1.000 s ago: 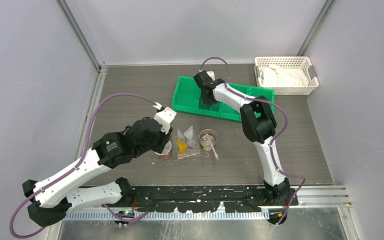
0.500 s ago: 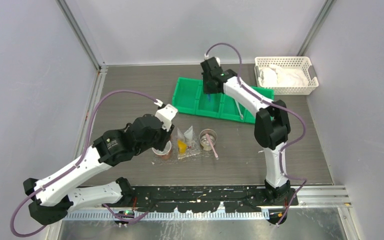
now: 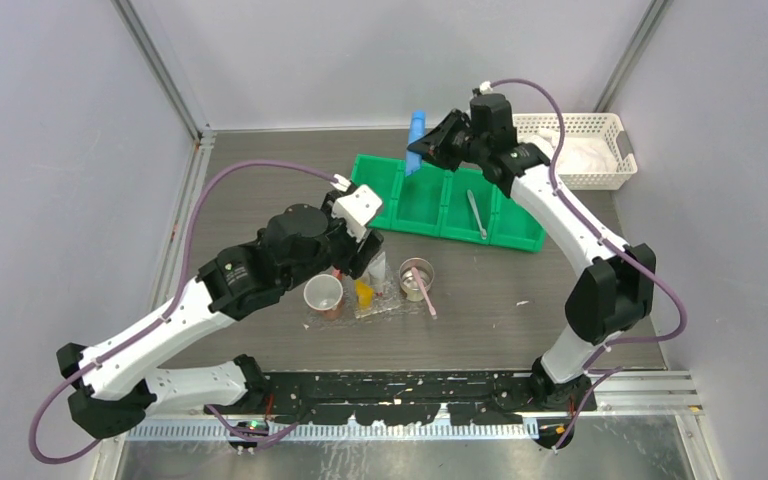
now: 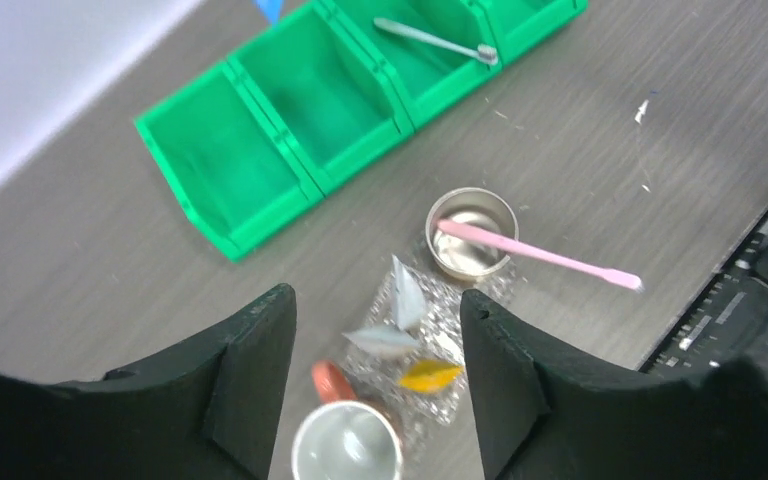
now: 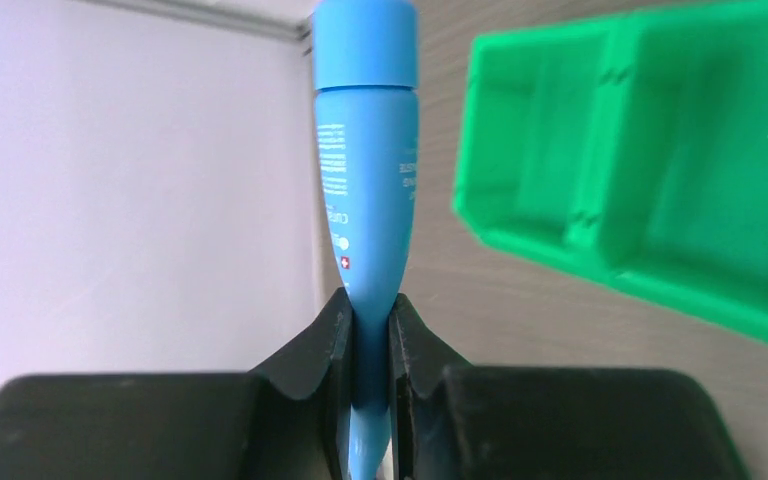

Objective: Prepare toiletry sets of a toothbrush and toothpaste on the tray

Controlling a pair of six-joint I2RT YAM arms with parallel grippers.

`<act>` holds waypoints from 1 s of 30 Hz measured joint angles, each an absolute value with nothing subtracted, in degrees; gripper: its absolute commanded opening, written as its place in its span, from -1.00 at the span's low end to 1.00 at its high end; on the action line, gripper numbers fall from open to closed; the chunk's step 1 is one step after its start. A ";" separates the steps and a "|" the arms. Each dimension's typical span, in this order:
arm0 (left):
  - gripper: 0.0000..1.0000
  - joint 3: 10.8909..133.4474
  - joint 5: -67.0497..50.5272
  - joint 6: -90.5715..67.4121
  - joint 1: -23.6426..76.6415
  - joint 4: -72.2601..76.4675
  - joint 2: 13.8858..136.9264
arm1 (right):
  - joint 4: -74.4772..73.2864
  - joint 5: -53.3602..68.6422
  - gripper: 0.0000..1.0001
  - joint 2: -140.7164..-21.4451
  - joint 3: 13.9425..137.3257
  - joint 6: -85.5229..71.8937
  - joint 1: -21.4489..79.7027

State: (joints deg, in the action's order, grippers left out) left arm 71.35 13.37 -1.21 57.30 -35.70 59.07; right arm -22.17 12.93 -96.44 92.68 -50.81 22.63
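- The left hand hovers high above the near side of the tray, its fingers spread and nothing between them.
- The flat, crinkly see-through plastic tray lies on the dark wood-grain table. A yellow-orange toothpaste tube and a white toothpaste tube with a red cap lie on it.
- A copper-toned cup stands at the tray's left end and a steel cup at its right end. The pale pink toothbrush has one end in the steel cup and the other on the table.
- Beyond the tray sits the green four-compartment bin. The grey-silver toothbrush lies in its third compartment from the left.
- The right hand pinches the flat end of the blue toothpaste tube, cap pointing away, in the air over the bin's far left part.
- The white lattice basket stands in the far right corner.
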 measured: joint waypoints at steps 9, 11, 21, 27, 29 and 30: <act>0.32 67.88 19.62 12.58 57.71 -25.78 60.31 | -4.84 26.63 -0.99 -92.68 75.99 -73.28 23.53; 0.32 67.00 21.89 15.07 57.89 -24.71 60.71 | -2.22 28.25 -0.99 -91.88 73.87 -77.06 23.55; 0.33 63.44 31.66 24.49 61.73 -18.22 61.69 | 5.21 32.27 -0.99 -84.77 71.77 -85.86 24.10; 0.33 63.07 38.13 31.24 66.39 -12.25 64.05 | 4.16 32.71 -0.99 -81.87 70.61 -85.03 26.15; 0.33 62.83 40.34 34.09 68.25 -9.65 65.14 | 3.11 32.69 -0.98 -81.87 70.32 -84.05 27.07; 0.33 62.61 41.50 35.70 69.25 -8.19 65.82 | 2.74 32.69 -0.99 -81.87 70.04 -83.77 27.40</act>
